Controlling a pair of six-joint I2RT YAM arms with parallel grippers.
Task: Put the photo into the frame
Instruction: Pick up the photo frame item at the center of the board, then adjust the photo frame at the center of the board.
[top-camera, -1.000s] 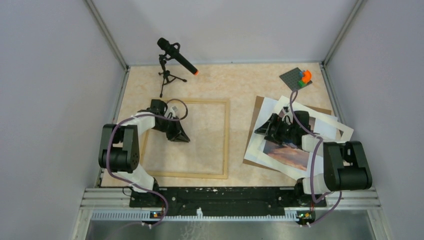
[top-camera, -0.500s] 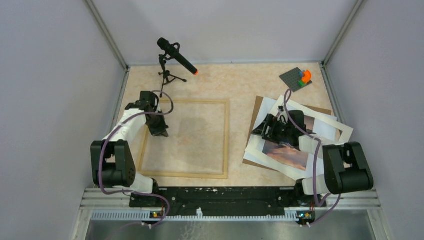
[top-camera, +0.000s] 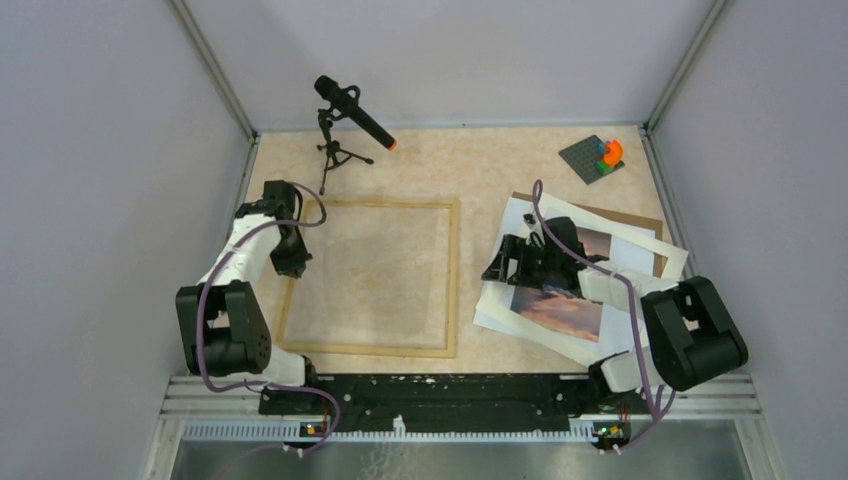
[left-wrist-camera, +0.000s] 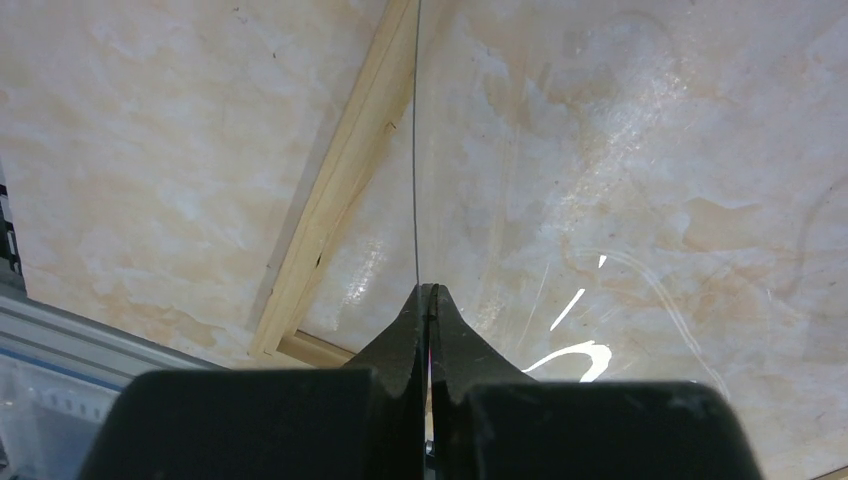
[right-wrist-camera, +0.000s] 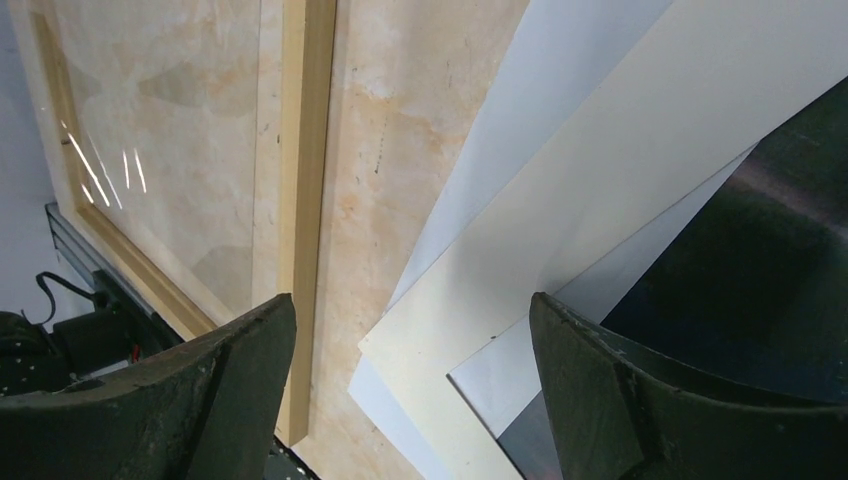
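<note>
The photo (top-camera: 558, 310), a sunset print on white paper, lies under a cream mat in a loose stack at the right. In the right wrist view its dark print (right-wrist-camera: 760, 270) fills the right side. The light wood frame (top-camera: 455, 270) lies flat at centre; its strips also show in the left wrist view (left-wrist-camera: 340, 190) and the right wrist view (right-wrist-camera: 305, 150). My right gripper (top-camera: 497, 266) is open, its jaws (right-wrist-camera: 412, 300) spread over the stack's left corner. My left gripper (top-camera: 292, 264) is at the frame's left strip, shut (left-wrist-camera: 428, 288) on the edge of a thin clear pane (left-wrist-camera: 600, 200).
The cream mat (right-wrist-camera: 600, 190) lies over the photo and a brown backing board (top-camera: 648, 220) under it. A microphone on a small tripod (top-camera: 338, 150) stands at the back left. A grey brick plate with coloured bricks (top-camera: 598, 157) sits at the back right. Walls enclose the table.
My left gripper has moved left from inside the frame to its left strip. My right gripper and the paper stack have shifted left, closer to the frame.
</note>
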